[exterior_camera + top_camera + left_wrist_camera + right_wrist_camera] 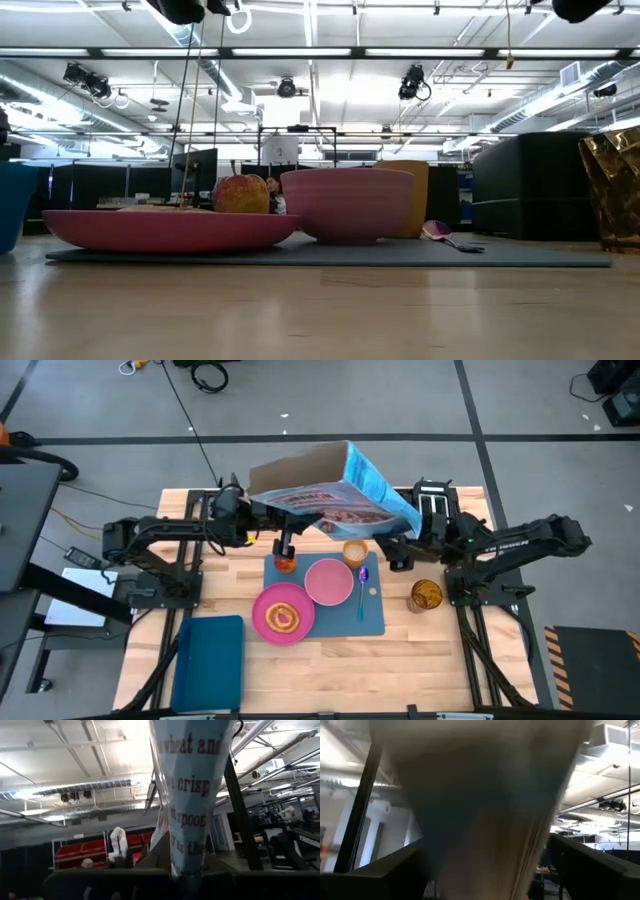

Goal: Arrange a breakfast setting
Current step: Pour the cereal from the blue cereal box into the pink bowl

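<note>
Your left gripper (pixel 243 512) is clamped on the open end of the blue cereal box (pixel 335 490), keeping it aloft on its side over the table's far edge, above the placemat (pixel 372 610). Your right gripper (pixel 408 532) stands wide at the box's other end, apparently not gripping it.

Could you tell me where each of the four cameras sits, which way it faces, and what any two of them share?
High view: above the table, looking straight down; shows both arms, the left gripper and right gripper at the blue cereal box raised over the placemat.
Low view: table height, looking level across; no arm shows, but plate, bowl, apple, cup and spoon do.
Left wrist view: on the left arm, facing the box edge.
Right wrist view: on the right arm, box blurred close.
Shared: high and low views both show plate, bowl, apple.
</note>
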Motion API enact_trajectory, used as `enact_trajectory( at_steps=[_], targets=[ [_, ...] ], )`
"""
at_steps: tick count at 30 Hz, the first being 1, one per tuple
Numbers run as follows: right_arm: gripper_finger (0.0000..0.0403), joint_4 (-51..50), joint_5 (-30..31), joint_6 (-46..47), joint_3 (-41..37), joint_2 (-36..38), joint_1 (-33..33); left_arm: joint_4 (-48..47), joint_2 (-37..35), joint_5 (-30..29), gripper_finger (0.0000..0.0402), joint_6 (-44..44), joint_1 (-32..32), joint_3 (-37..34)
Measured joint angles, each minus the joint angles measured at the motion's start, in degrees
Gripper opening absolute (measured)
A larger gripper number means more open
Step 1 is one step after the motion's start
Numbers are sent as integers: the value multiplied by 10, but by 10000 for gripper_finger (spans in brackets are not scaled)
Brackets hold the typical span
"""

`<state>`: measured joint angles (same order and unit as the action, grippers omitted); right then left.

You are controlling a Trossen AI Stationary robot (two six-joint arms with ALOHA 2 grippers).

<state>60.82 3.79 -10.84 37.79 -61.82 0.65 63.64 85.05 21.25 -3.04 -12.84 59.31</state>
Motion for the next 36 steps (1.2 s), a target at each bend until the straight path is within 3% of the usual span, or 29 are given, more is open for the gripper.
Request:
enact_trajectory(
  at_steps=[10, 21, 26, 30, 36],
  targets=[
    [337, 36, -34, 21, 6, -15, -12, 24, 8, 14, 11, -17, 5, 0],
    [185, 51, -59, 21, 6, -17, -12, 4, 10, 7, 16, -37, 5, 0],
    [132, 39, -68, 28, 6, -8, -11, -11, 9, 40, 65, -39, 6, 0],
    [122, -18, -72, 33, 6, 22, -7, -41, -2, 84, 126, -38, 4, 0],
    [124, -161, -33, -6, 6, 115, 25, -223, -73, 95, 198, 44, -2, 0]
  ],
)
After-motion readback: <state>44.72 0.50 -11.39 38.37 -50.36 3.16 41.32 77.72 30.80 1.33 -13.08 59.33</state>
